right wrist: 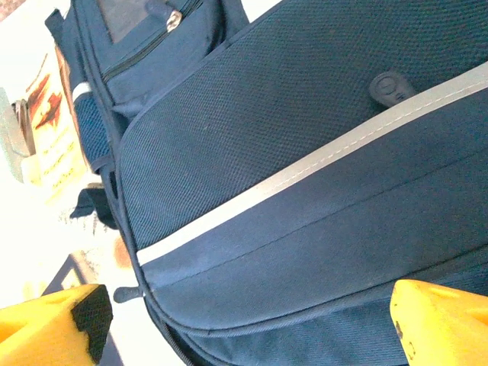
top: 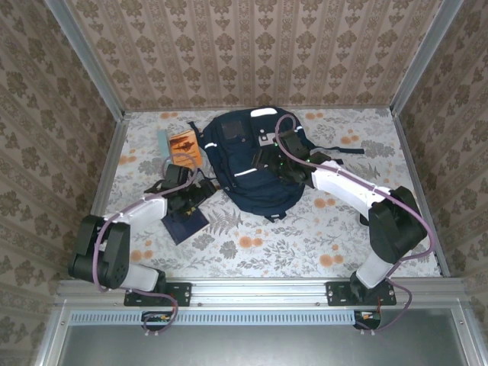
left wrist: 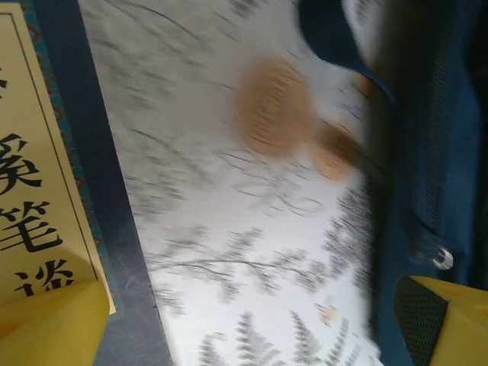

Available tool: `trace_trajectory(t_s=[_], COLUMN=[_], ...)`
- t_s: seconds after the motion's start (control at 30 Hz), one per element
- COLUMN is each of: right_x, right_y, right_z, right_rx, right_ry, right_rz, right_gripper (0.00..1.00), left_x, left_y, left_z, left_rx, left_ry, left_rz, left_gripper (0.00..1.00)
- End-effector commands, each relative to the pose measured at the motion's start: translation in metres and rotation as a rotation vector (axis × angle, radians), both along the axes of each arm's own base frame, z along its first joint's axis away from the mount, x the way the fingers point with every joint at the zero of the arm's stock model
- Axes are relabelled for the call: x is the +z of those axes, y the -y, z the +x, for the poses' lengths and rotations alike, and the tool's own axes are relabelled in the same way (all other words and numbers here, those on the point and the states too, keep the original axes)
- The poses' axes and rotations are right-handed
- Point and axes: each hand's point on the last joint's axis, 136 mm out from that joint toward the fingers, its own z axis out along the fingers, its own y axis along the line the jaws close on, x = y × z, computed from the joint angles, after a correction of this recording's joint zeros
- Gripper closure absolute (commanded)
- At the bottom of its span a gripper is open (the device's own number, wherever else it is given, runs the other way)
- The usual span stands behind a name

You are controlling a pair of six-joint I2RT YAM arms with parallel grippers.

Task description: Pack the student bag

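Two grippers are operating above one floral-patterned surface. The student bag is lying flat at the centre of the surface, toward the far side, with its front face turned up.

1. Right gripper: it is hanging over the middle of the student bag. In the right wrist view, the right gripper is showing its yellow fingers at the two lower corners, so the jaws are standing wide apart with nothing between them. The navy fabric of the student bag is lying close beneath them. Whether the fingers are touching it cannot be told. A reflective stripe is running diagonally across the fabric, and a zipper pull is sitting at the far pocket.

2. Left gripper: it is hanging just left of the student bag, above a dark flat item lying on the surface. In the left wrist view, the left gripper is also standing wide apart and holding nothing. The student bag is lying along the right edge of that view, and a book with a yellow label bearing black characters is lying along the left edge.

3. An orange book is lying on the surface far-left of the student bag.
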Motion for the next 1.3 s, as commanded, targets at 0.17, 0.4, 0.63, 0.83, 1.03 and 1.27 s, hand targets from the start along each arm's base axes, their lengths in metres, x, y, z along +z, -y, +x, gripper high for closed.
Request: trace_trajectory(t_s=[0.17,0.4,0.63,0.83,1.03,1.27], right_x=[-0.002,-0.02,-0.06,-0.089,-0.109,-0.13], right_y=[-0.079,-0.16,-0.206,-0.225,-0.232,-0.232], right_z=[-0.014,-0.043,-0.054,-0.057,-0.064,-0.068], right_rx=[0.306,0.544,0.666,0.72,0.751,0.766], right_ry=[0.0,-0.042,-0.12,-0.174,-0.215,-0.255], right_rz=[-0.012,-0.045,-0.117,-0.134,-0.137,-0.141], right_gripper=[0.06,0.18,0.41,0.5,0.54,0.65], left_x=[0.028,0.016,-0.006,-0.02,-0.025,-0.019], left_y=[-0.026,-0.103,-0.117,-0.112,-0.104,-0.09], left_z=[-0.002,-0.035,-0.058,-0.065,-0.062,-0.053], left_rx=[0.01,0.203,0.243,0.247,0.235,0.18], left_ry=[0.025,-0.058,-0.137,-0.17,-0.175,-0.168], left_rz=[-0.02,0.093,0.115,0.084,0.035,-0.041], left_gripper=[0.07,0.08,0.1,0.12,0.12,0.15])
